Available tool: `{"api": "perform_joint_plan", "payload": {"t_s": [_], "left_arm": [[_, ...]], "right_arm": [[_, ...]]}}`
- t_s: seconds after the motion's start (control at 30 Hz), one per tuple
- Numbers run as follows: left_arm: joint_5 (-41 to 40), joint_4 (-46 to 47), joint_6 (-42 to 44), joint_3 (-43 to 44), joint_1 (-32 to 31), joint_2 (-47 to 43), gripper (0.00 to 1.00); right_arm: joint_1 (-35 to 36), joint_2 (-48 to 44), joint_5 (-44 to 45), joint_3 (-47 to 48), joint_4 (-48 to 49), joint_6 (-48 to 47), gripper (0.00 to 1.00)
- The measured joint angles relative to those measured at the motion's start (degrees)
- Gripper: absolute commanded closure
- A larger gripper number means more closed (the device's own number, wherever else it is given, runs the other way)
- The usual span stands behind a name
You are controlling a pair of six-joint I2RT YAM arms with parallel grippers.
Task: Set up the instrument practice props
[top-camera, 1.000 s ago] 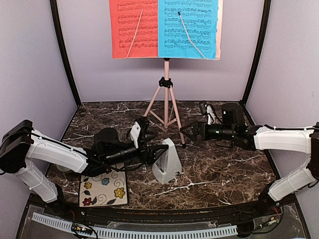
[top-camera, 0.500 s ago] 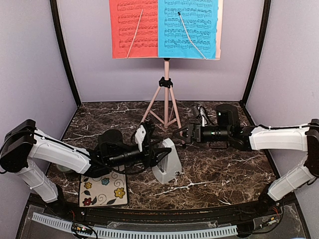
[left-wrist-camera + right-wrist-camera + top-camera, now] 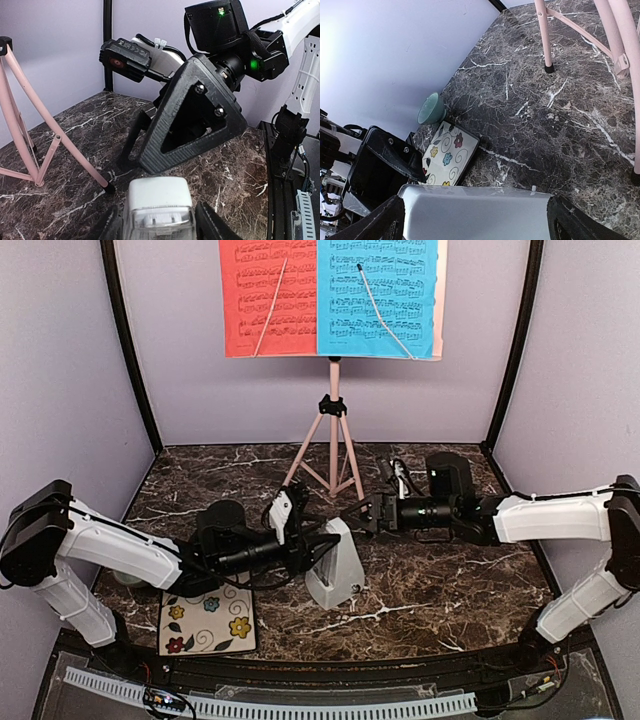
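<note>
From above, the small white pyramid metronome [image 3: 335, 565] is seen upright on the dark marbled counter [image 3: 440, 590], flanked by both arms. The left pincer [image 3: 312, 542] is nearer.

In the left wrist view, its top is straddled by half-closed fingers [image 3: 112, 227]; contact cannot be told.

In the right wrist view, the right pincer [image 3: 476, 222] is seen wide open and empty, with the pale pink tripod stand [image 3: 542, 35] close behind.

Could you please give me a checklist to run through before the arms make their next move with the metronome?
1. Music stand stands on its three legs: ok.
2. Red sheet and blue sheet sit on its desk: ok.
3. Metronome stands upright on the table: ok.
4. Left gripper has its jaws on either side of the metronome: ok.
5. Left gripper's hold is firm: cannot tell.
6. Right gripper has its jaws open wide beside the metronome's top: ok.
</note>
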Motion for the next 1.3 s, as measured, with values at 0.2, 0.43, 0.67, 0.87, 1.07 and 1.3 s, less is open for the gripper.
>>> {"api": "perform_joint_plan", "payload": {"t_s": [0.2, 0.43, 0.67, 0.87, 1.07, 1.3], "left_arm": [[-0.17, 0.13, 0.00, -1.66, 0.00, -0.24, 0.48], [-0.22, 0.22, 0.02, -2.19, 0.00, -0.66, 0.49], [-0.24, 0.48, 0.02, -2.19, 0.00, -0.66, 0.46], [-0.37, 0.57, 0.00, -2.19, 0.00, -0.66, 0.46], [-0.37, 0.59, 0.02, -2.19, 0.00, -0.66, 0.45], [-0.37, 1.14, 0.00, -1.95, -0.02, -0.66, 0.49]], "right_arm": [[0.90, 1.33, -0.50, 0.44, 0.74, 0.76, 0.01], [1.55, 1.60, -0.68, 0.66, 1.62, 0.92, 0.02], [1.55, 1.88, -0.66, 0.61, 2.38, 0.96, 0.03], [1.55, 2.75, -0.79, -0.24, 4.61, 1.70, 0.03], [1.55, 2.93, -0.87, -1.14, 6.64, 2.12, 0.03], [1.55, 3.21, -0.87, -1.77, 8.28, 2.75, 0.03]]}}
